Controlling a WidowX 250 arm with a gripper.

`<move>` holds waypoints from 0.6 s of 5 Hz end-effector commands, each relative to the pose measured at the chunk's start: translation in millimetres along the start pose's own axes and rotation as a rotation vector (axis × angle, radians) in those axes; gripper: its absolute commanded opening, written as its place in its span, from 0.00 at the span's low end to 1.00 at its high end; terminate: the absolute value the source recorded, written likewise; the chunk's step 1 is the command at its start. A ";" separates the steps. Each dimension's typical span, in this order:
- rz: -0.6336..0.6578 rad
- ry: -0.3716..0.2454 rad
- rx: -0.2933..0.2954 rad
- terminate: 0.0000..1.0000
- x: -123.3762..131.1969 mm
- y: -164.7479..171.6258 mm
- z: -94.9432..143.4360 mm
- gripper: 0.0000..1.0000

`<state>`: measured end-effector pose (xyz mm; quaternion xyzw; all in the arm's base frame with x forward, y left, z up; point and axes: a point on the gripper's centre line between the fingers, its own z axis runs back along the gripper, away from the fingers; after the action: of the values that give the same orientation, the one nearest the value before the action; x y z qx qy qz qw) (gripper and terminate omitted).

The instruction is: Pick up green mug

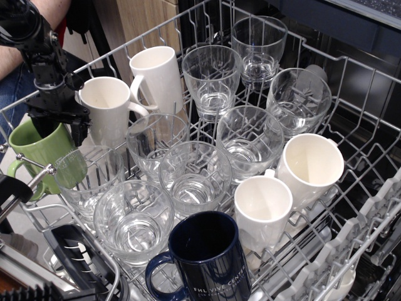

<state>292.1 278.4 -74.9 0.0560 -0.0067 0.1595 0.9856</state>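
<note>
The green mug (32, 152) stands upright at the far left of the dishwasher rack, its handle to the lower left. My black gripper (57, 128) hangs right over the mug's far rim. Its jaws are apart. One finger (78, 130) is down between the green mug and the white mug (106, 110) beside it. The other finger (39, 125) sits at the mug's opening. It grips nothing that I can see. The gripper hides part of the mug's rim.
The wire rack (351, 69) holds several clear glasses (188, 175), several white mugs (307, 166) and a dark navy mug (210, 257) at the front. A glass (88, 179) stands close to the green mug's right. A person's arm (9, 59) shows at top left.
</note>
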 end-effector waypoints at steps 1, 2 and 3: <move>0.042 -0.031 -0.033 0.00 12.3 3.8 27.3 0.00; 0.051 -0.030 -0.039 0.00 10.2 -0.7 35.2 0.00; 0.063 -0.059 -0.049 0.00 13.3 -7.1 45.7 0.00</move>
<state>290.2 260.3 -72.4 0.0081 0.0072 0.1966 0.9804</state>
